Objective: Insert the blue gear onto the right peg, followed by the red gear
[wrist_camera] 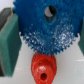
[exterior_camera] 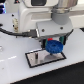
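My gripper [exterior_camera: 54, 43] hangs over the grey black-bordered plate [exterior_camera: 40, 60] and is shut on the blue gear [exterior_camera: 54, 48], which hangs just above the plate's end at the exterior view's right. In the wrist view the blue gear [wrist_camera: 47, 25] fills the space between the two green pads [wrist_camera: 9, 42] of the gripper [wrist_camera: 45, 44], its centre hole showing. The smaller red gear [wrist_camera: 42, 70] lies on the white surface just beyond the blue one. A thin dark pin [exterior_camera: 36, 56] stands near the plate's other end. The right peg is hidden behind the blue gear.
The arm's white body [exterior_camera: 42, 15] fills the upper part of the exterior view, with a black cable [exterior_camera: 15, 33] running off to that view's left. The white tabletop [exterior_camera: 15, 70] surrounds the plate.
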